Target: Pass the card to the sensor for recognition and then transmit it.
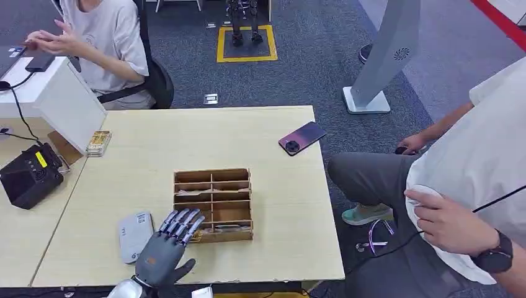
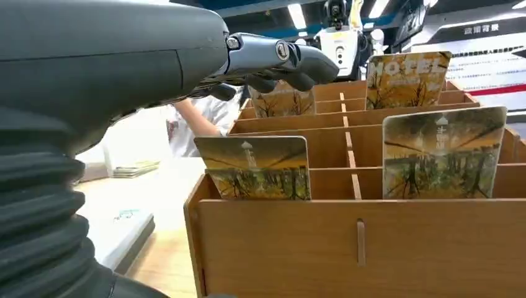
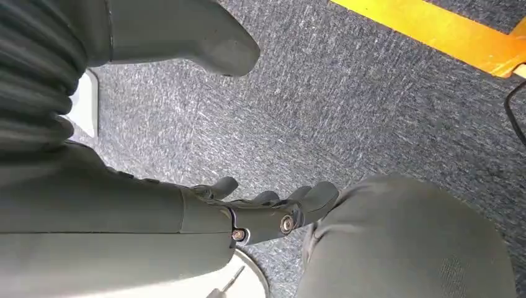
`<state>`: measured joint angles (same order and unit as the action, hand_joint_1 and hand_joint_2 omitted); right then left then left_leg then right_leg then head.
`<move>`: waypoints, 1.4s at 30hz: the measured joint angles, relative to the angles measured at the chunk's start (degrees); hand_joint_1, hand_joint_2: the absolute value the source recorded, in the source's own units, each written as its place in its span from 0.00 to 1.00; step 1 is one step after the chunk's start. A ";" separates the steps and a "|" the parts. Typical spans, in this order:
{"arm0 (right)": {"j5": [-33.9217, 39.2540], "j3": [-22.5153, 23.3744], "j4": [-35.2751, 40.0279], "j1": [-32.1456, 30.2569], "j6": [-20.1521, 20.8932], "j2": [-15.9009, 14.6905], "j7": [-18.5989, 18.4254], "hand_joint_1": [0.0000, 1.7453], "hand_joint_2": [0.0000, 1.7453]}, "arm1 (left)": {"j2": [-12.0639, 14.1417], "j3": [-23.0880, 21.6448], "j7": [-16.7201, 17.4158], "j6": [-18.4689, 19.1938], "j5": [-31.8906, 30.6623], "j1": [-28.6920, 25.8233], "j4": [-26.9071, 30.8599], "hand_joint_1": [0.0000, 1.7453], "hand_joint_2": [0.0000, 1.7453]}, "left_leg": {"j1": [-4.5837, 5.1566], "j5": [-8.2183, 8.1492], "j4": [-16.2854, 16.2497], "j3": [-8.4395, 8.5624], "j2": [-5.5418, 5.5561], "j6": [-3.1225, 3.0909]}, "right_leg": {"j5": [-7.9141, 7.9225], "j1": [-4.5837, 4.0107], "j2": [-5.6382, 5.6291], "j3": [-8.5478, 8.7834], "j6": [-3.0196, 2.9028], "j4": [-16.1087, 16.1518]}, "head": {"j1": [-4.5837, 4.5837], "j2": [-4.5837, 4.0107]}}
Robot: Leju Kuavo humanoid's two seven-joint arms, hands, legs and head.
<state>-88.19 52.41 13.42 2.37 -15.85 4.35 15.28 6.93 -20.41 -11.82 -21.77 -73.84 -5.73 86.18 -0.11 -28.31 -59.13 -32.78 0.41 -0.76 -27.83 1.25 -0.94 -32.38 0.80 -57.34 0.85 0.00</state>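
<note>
Card rack sits near the surface's front edge. Left robot hand hovers beside it, fingers spread, empty; right robot hand hangs loosely curled, empty.

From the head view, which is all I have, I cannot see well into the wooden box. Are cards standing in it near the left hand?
Observer: Yes. The left wrist view shows cards standing upright in the wooden box, two in its nearest row.
Operator: Does the left hand hold one?
Observer: No. Its fingers reach over the box and hold nothing.
Operator: And the right hand?
Observer: It hangs over grey carpet, beside a person's knee, holding nothing.
</note>
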 joint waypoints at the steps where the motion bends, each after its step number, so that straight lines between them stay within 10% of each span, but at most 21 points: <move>1: 0.00 0.00 0.00 0.00 0.00 0.00 -0.04 0.00 1.00 | -0.30 0.00 1.26 -0.33 -1.56 0.04 0.00 0.00 1.00 | 0.00 0.00 0.00 0.00 0.00 0.00 | 0.00 0.00 0.00 0.00 0.00 0.00 | -0.02 0.00; 9: 0.00 0.00 0.00 0.00 -0.02 0.15 -0.11 0.00 1.00 | -2.36 0.22 5.27 -1.14 -6.51 1.00 0.00 0.00 1.00 | 0.00 0.00 0.00 0.00 0.01 0.00 | 0.00 0.00 0.00 0.00 0.00 0.00 | -0.02 0.00; 42: 0.00 0.00 0.02 -0.03 -0.07 0.39 -0.15 0.00 1.00 | -4.66 2.66 3.74 -0.57 -5.20 1.00 0.00 0.00 1.00 | 0.00 0.00 0.00 -0.01 0.01 0.00 | 0.00 0.00 0.01 0.00 0.00 0.00 | 0.00 0.00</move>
<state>-88.19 52.41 13.44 2.35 -15.91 4.74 15.13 2.27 -17.75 -8.09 -22.34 -79.03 -4.73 86.18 -0.11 -28.31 -59.12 -32.78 0.42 -0.76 -27.83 1.25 -0.94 -32.37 0.80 -57.34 0.85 0.00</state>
